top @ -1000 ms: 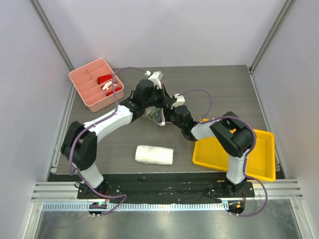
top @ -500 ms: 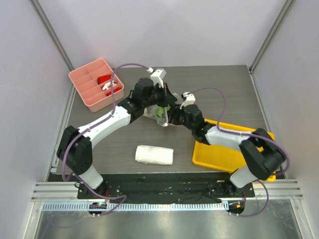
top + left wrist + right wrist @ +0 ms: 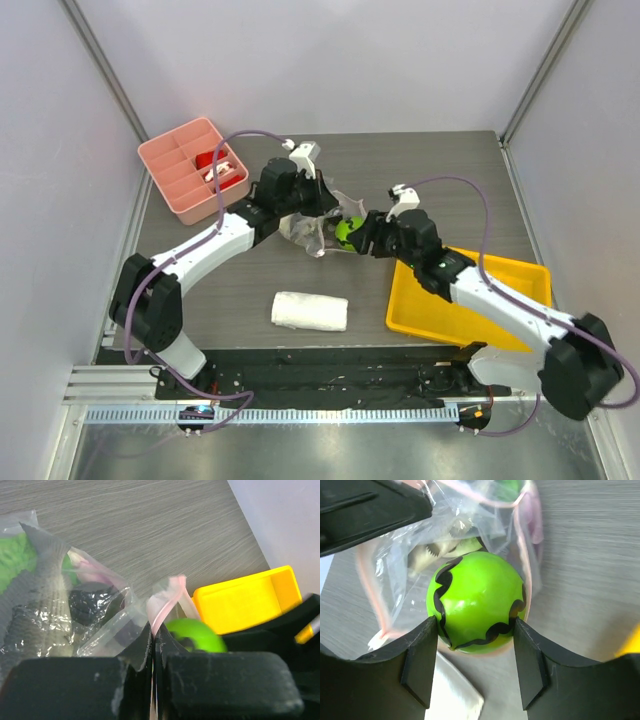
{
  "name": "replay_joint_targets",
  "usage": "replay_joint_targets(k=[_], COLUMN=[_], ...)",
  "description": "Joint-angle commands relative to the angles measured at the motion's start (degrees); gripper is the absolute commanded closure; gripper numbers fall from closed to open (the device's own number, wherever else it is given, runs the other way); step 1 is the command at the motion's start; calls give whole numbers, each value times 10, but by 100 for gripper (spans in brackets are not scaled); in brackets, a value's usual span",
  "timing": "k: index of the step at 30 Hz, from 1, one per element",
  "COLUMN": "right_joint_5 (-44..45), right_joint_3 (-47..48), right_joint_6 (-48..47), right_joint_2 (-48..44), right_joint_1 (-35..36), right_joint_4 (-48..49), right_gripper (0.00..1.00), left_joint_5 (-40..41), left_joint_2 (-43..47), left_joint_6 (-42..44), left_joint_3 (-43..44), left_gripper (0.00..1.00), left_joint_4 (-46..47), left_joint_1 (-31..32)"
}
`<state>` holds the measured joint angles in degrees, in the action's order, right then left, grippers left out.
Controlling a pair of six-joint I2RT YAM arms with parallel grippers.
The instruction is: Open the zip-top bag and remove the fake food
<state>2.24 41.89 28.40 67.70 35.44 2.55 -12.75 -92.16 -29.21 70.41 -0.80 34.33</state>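
Top external: pink divided box point(image 3: 193, 170) well left of left claw point(image 3: 318, 203), white towel point(image 3: 310, 311) on the near side of both claws, yellow tray point(image 3: 440, 312) right of right claw point(image 3: 353, 232). Left claw's black finger overhangs the zip-top bag point(image 3: 470, 515), above the right claw. Left claw is pressed together, pinching the bag's pink zip strip point(image 3: 165, 597). Right claw is clamped on the green ball point(image 3: 476, 602), glossy with dark wavy stripes, at the bag mouth; can't tell if fully out. Beyond it, inside the clear crinkly bag: pale leafy cabbage point(image 3: 445, 547), dark eggplant point(image 3: 92, 602).
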Motion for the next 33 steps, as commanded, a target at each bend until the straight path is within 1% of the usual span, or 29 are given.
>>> replay_joint_targets(k=[1,3,5,8,9,10,13,15,17,18,19,20,21,23,24,26,28,29,31,33], right_joint_5=[108,124,163,228,236,241,264,292,292,289,286,277,268,251,247,238,217,217,218,239], right_joint_3=[39,30,22,-4,-24,-39,-91,-109,-113,-113,-114,-114,-116,-115,-104,-88,-86,-77,-38,1], right_joint_6=[20,51,78,142,162,205,276,305,315,313,311,296,287,259,247,227,206,200,174,148], right_joint_2=[-121,-153,-200,-245,-254,-266,-303,-316,-321,-319,-318,-318,-319,-324,-327,-332,-327,-320,-309,-300], right_joint_1=[-3,-4,-5,-12,-20,-23,-25,-25,-24,-25,-25,-25,-24,-24,-25,-24,-25,-24,-18,-3], right_joint_4=[-186,-228,-297,-386,-406,-431,-467,-495,-491,-490,-487,-482,-473,-457,-456,-454,-415,-417,-406,-382], right_gripper=[99,99,99,99,99,99,99,97,85,76,57,51,43,3,0,0,0,0,0,0], left_joint_5=[0,-2,-4,-14,-17,-17,-24,-46,-63,-91,-104,-118,-141,-155,-162,-170,-172,-174,-181,-178], left_joint_2=[22,15,9,5,8,9,22,27,29,30,30,30,30,30,29,30,30,30,32,34], left_joint_6=[10,7,6,3,3,2,-3,-6,-12,-15,-18,-23,-30,-37,-37,-37,-35,-35,-33,-30], left_joint_3=[10,10,13,17,17,17,7,3,-3,-4,-8,-13,-16,-25,-26,-32,-41,-43,-54,-56], left_gripper=[100,100,100,100,100,100,100,100,100,100,100,100,100,100,100,100,100,100,100,100], left_joint_4=[11,17,17,18,19,19,33,56,76,86,116,127,142,176,184,200,213,222,236,235], left_joint_1=[-6,-6,-6,-6,-6,-6,-6,-6,-5,-5,-4,-4,-3,-1,0,3,5,5,5,7])
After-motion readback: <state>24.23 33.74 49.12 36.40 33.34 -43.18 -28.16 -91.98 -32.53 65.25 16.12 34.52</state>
